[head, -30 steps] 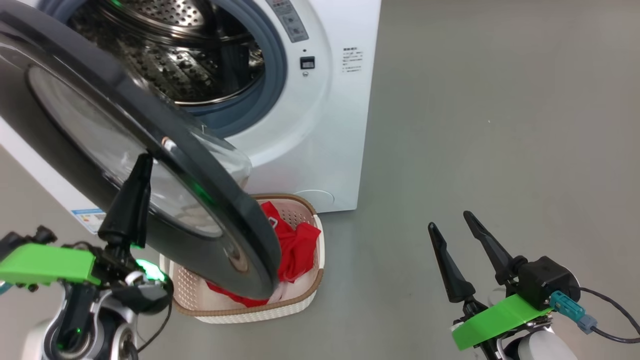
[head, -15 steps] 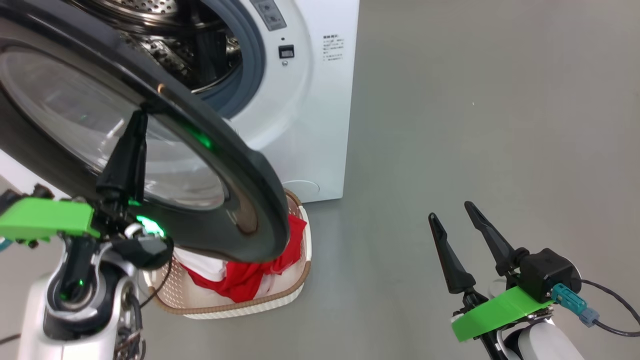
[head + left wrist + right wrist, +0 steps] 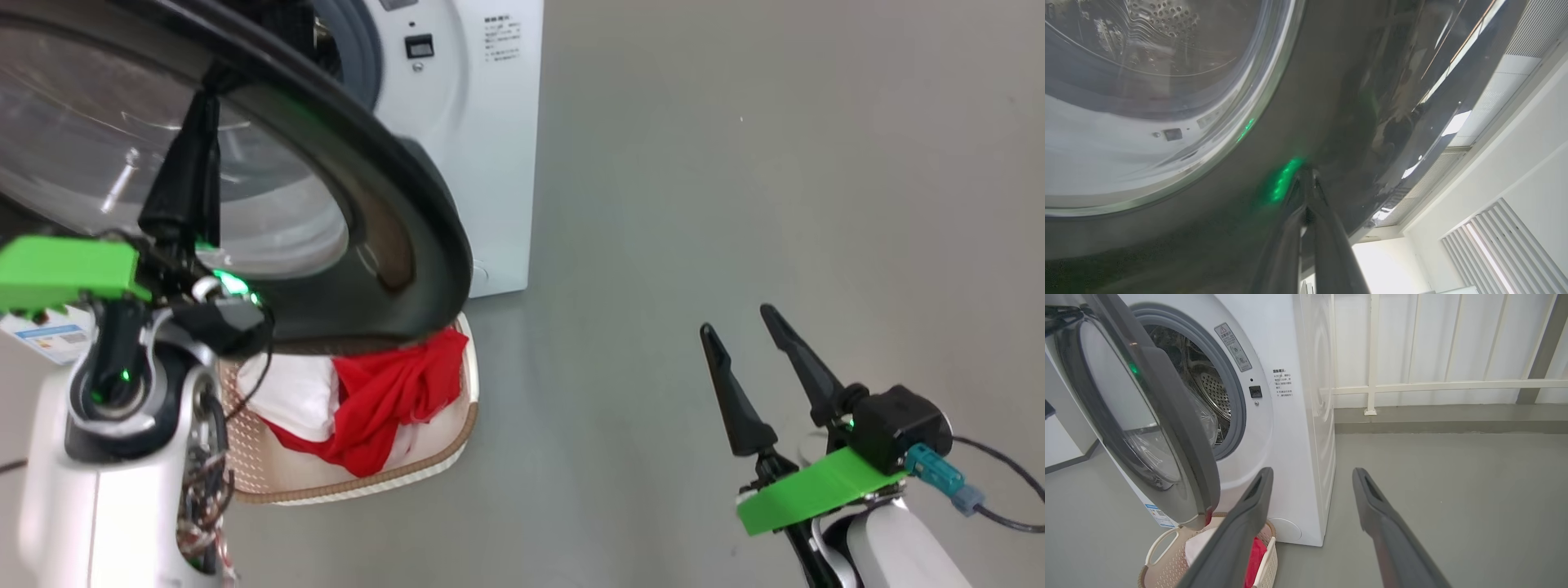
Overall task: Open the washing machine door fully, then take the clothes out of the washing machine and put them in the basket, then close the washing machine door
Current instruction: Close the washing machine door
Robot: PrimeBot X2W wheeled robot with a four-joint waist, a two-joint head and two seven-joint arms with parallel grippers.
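Against the washing machine door [image 3: 408, 204] rest the left fingers [image 3: 184, 180], closed together; the right fingers [image 3: 733, 400] stand apart, empty.

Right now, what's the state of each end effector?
Left end effector: closed, empty, tips against the washing machine door.
Right end effector: open, empty.

One white washing machine [image 3: 490, 163], one black-rimmed round door [image 3: 424, 220], one cream perforated basket [image 3: 282, 465] before the machine (holding one red garment [image 3: 384, 396], one white cloth [image 3: 290, 392]).
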